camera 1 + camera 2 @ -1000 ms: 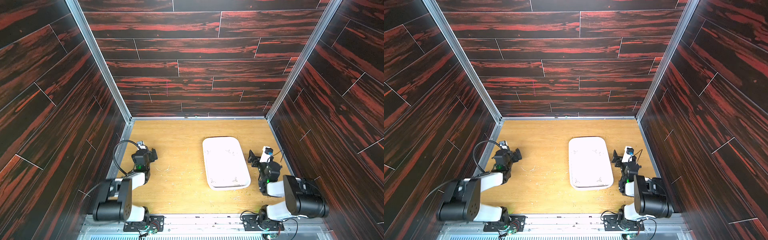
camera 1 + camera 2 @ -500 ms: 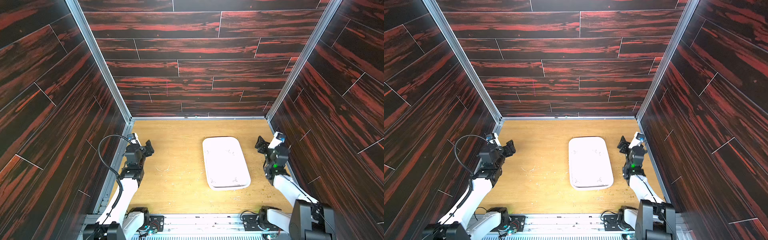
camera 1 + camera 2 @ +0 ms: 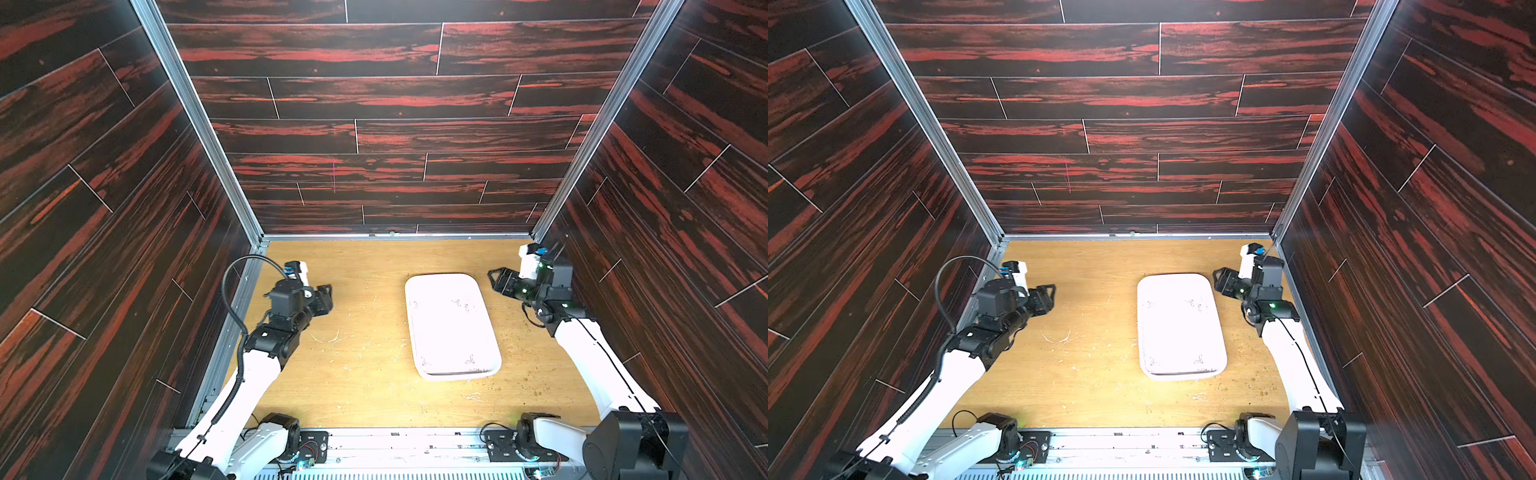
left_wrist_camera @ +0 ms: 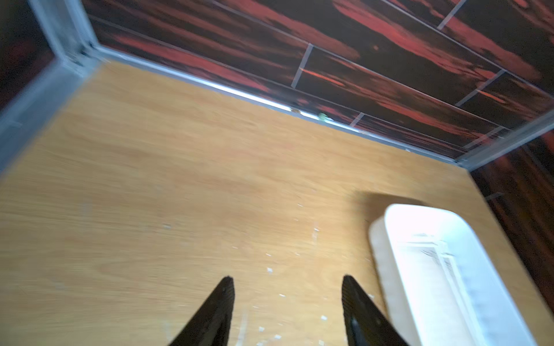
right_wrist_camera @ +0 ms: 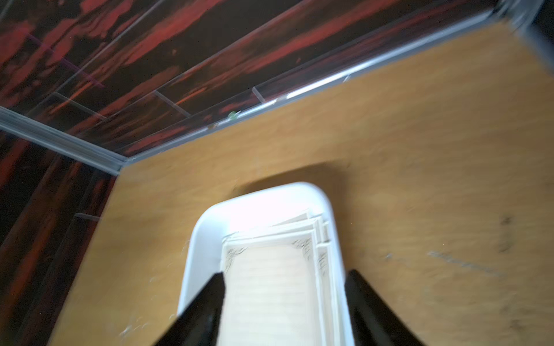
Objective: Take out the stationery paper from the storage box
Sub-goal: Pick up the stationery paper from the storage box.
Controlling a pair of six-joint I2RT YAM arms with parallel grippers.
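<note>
The storage box is a shallow white tray lying right of the table's middle. In it lies the stationery paper, cream sheets with dark corner flourishes, stacked slightly fanned. My right gripper hovers open beside the box's far right corner. In the right wrist view its open gripper frames the paper and the box, touching neither. My left gripper hangs open over bare table at the left. In the left wrist view that gripper is empty, with the box off to one side.
Dark red wood-pattern walls close in on the left, right and back, with aluminium posts at the corners. Small crumbs and scratches dot the wooden table. The arm bases sit on the front rail.
Both arms have risen from their folded pose at the front and stretched toward the back, the right one arriving beside the box's far corner. The box and paper have not moved.
</note>
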